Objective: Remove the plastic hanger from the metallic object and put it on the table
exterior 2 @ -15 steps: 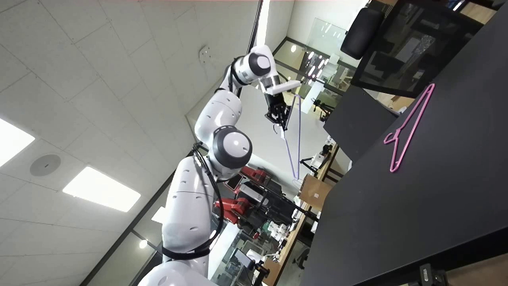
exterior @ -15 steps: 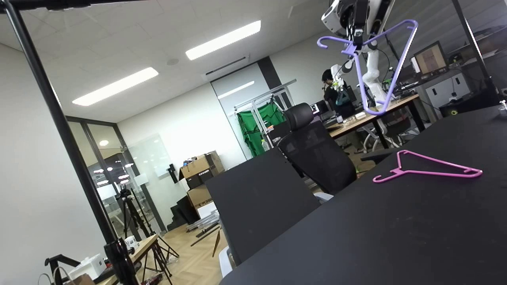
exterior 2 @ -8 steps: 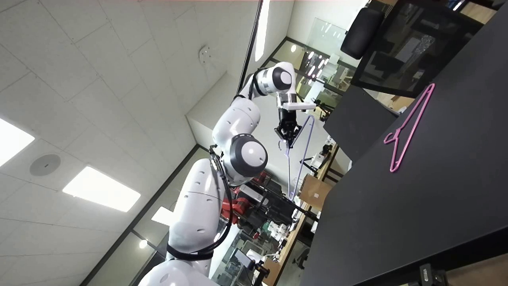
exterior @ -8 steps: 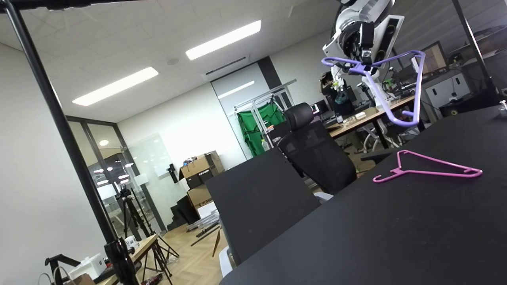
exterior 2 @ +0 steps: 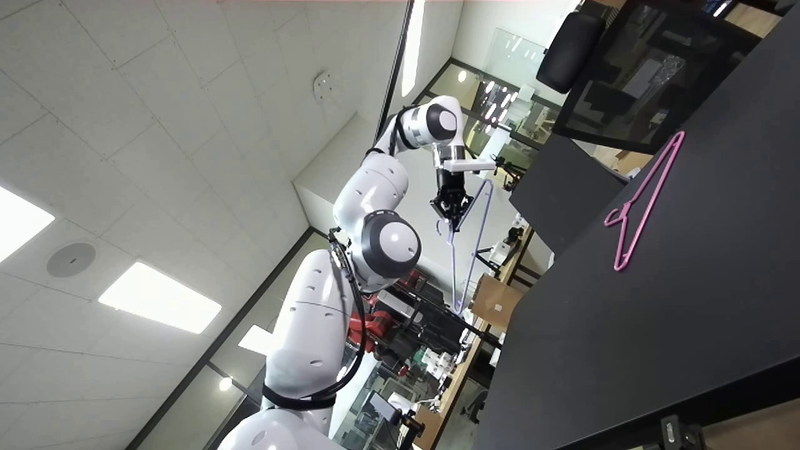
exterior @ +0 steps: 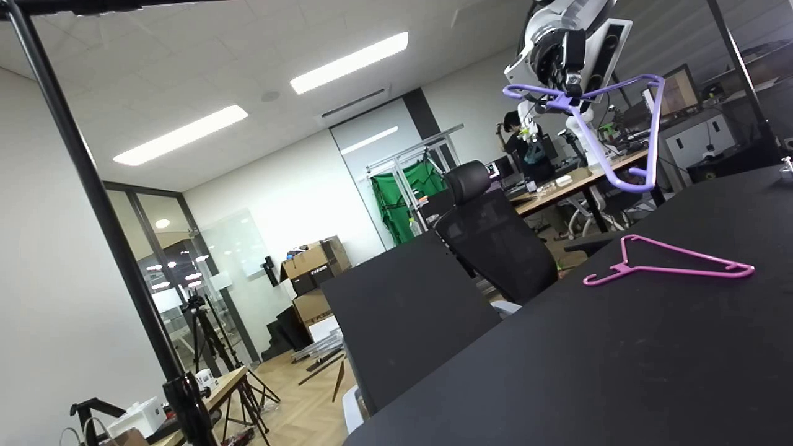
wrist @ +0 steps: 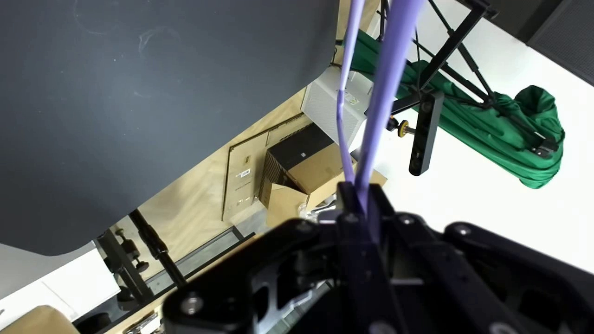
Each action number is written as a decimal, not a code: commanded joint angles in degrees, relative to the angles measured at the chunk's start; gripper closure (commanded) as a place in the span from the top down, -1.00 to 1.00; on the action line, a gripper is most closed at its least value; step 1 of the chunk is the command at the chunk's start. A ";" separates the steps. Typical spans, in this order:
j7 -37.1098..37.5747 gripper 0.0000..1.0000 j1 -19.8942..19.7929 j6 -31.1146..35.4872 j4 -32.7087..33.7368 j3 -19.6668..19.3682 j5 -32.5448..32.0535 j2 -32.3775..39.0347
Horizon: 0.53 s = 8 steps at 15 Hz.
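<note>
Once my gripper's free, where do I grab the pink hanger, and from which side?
Probably the neck, from above, jaws straddling it: the pink hanger lies flat on the table, which blocks below, and the neck is narrow beside the hook.

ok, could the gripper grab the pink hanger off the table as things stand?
Probably not: the gripper is shut on the lavender hanger, which likely needs setting down first. The pink hanger itself looks uncovered on the table.

Plastic hanger (wrist: 383, 93) lavender; table (exterior: 557, 359), pincer (wrist: 363, 199) black; other hanger (exterior: 681, 271) magenta-pink.
</note>
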 commanded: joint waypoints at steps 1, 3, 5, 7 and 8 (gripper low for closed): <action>0.25 -0.83 -0.06 0.00 0.00 0.50 -0.31 -0.02; 0.25 -0.83 -0.06 0.00 0.00 0.50 -0.31 -0.02; -0.34 -0.96 -0.07 0.24 -0.09 0.43 -0.44 0.55; -0.78 -0.96 0.04 1.66 0.64 0.42 -0.29 3.24; -1.31 -0.96 -0.11 2.57 0.70 0.69 0.07 4.84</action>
